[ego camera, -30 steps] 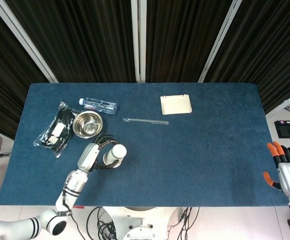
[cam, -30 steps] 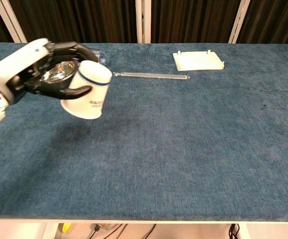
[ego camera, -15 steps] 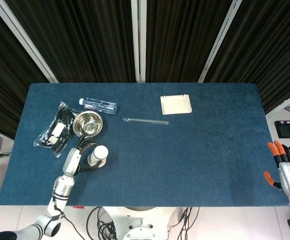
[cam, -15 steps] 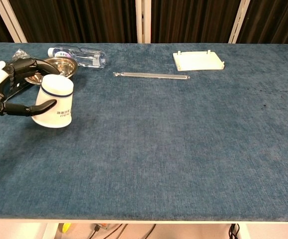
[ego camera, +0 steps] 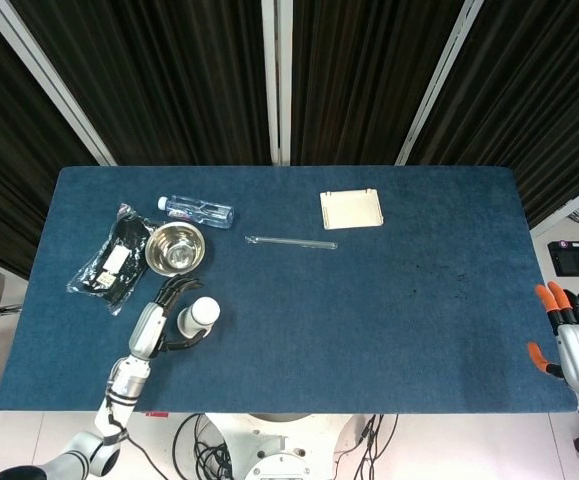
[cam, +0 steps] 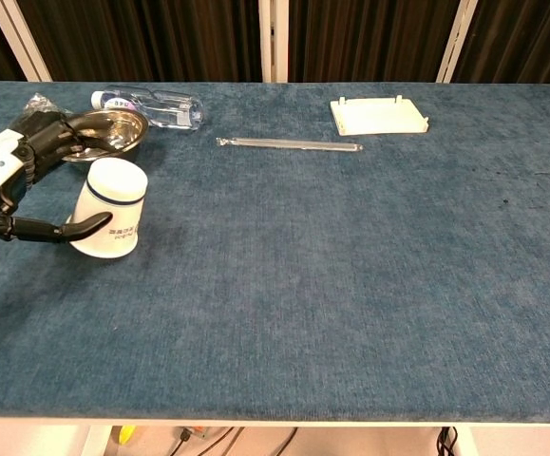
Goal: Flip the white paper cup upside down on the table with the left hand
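Lowered since half a second ago, the white paper cup is now mouth-down but still tilted, not yet standing upright, and the left hand has begun to loosen around it. That hand lies on the cup's outer side, its dark fingers spread behind the cup and its thumb stretched along the base of the cup's near side. Whether the thumb tip touches the paper or has just come clear, the chest view does not settle; my reading is that the hold is not yet fully released, since the cup still leans to one side. From the head view the hand curls about the cup in an open arc, the cup's flat bottom facing up.

Just beyond the fingers sits a steel bowl, with a clear water bottle lying past it and a dark plastic packet on the bowl's outer side. Further across, away from the hand, lie a thin glass rod and a pale square lid.

Well apart at the opposite edge, the right hand hangs off the counter, orange-tipped fingers spread and holding nothing, idle because this job belongs to the left.

The flip looks nearly complete; letting the cup settle level and withdrawing cleanly without knocking the cup seems all that is left.
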